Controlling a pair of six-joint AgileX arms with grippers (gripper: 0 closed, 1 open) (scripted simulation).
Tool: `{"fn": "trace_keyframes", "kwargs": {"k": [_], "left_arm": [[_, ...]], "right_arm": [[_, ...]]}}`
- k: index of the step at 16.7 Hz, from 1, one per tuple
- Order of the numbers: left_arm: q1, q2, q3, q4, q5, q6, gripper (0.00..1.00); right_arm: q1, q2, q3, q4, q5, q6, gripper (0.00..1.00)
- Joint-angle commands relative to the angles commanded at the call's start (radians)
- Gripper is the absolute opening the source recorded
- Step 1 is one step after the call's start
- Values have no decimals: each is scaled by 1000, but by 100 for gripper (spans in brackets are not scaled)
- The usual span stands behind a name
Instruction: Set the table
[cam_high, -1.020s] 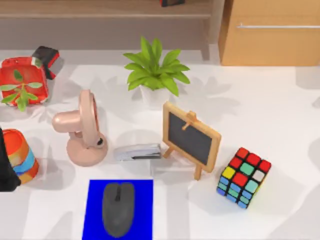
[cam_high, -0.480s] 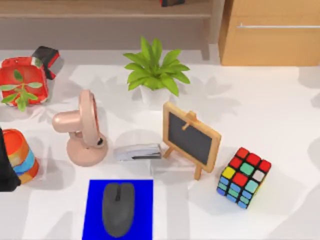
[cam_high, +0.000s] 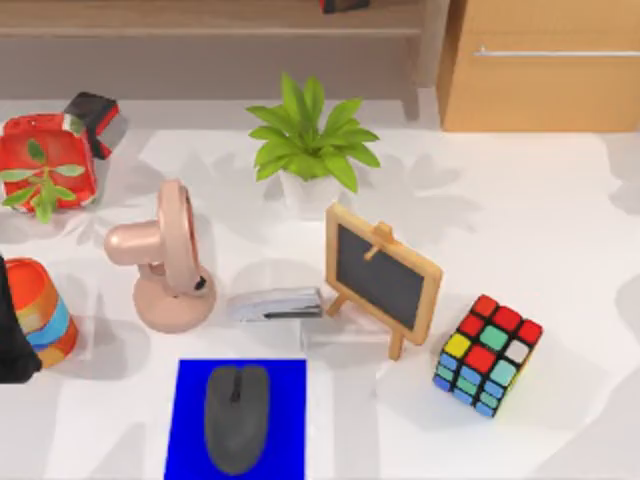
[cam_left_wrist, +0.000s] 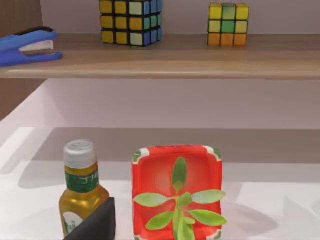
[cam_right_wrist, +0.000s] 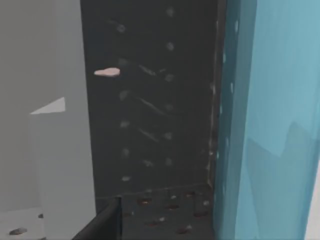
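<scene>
A: Item one, the table (cam_high: 560, 230)?
B: White tabletop with pale grey patches, spanning the whole top view below the wooden shelf and the light-wood drawer cabinet (cam_high: 545, 65).

A: Stock on it, left side?
B: Red square planter (cam_high: 42, 170) with a green sprig at the far left; a black and red box (cam_high: 95, 120) just behind it. A striped orange and blue cup (cam_high: 42, 310) at the left edge, with a dark part of the left arm (cam_high: 14, 335) in front of it.

A: Centre?
B: Pink desk fan (cam_high: 165, 260); grey stapler (cam_high: 275, 304) just beside its base; potted green plant (cam_high: 310, 145) behind; small wood-framed chalkboard easel (cam_high: 382, 277) to the stapler's right. Near the front edge, a blue mat (cam_high: 240, 415) with a grey computer mouse (cam_high: 236, 417) lying on it.

A: Right?
B: One colour-tiled puzzle cube (cam_high: 487, 355), near the easel's foot but apart from it.

A: Left wrist view?
B: The planter again, a capped bottle of yellow liquid (cam_left_wrist: 80, 187) beside it, and a shelf carrying a blue stapler (cam_left_wrist: 27, 45) and two more cubes.

A: Grippers' condition?
B: Cannot tell for either; the right wrist view faces a dark panel (cam_right_wrist: 150, 110) beside a light-blue surface (cam_right_wrist: 277, 120).
</scene>
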Motion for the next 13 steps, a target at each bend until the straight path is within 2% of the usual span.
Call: {"fn": "trace_keyframes", "kwargs": {"k": [4, 13], "left_arm": [[0, 0, 0, 0, 0, 0, 100], [0, 0, 0, 0, 0, 0, 100]], "right_arm": [[-2, -13, -12, 4, -6, -1, 100], [-67, -135, -193, 50, -64, -21, 100]]}}
